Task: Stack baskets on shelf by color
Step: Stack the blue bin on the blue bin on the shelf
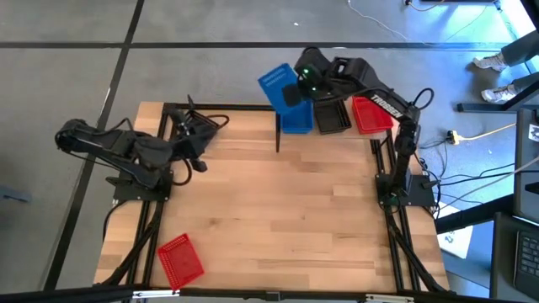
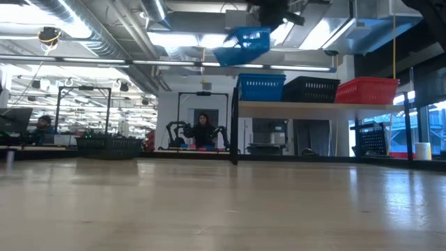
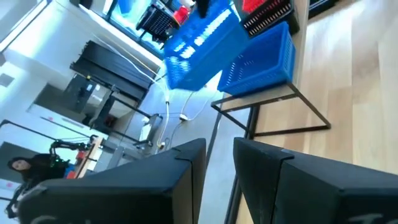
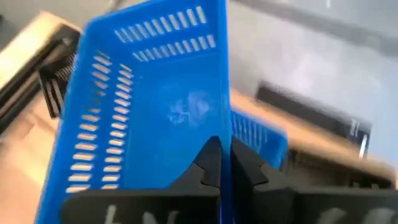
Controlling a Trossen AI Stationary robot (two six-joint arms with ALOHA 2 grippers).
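Right wrist view is showing the right tool [image 4: 221, 163] pinching the rim wall of a blue basket [image 4: 149, 106], seemingly light, stiff, tilting; left tool [image 3: 217, 163] waiting released

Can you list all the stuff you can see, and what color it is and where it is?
shelf: one, light wood with black posts, at the far edge of the table.
blue basket on the shelf: one, blue, at the shelf's left end in the low view.
black baskets: two, black, one in the middle of the shelf, one on the table at the far left.
red basket on the shelf: one, red, at the shelf's right end.
held blue basket: one, blue, tilted in the air above the shelf's blue end.
red basket on the table: one, red, alone near the table's front left corner.
table: one, light wood.
right gripper: shut on the held blue basket's wall.
left gripper: open, empty, over the table's left side.
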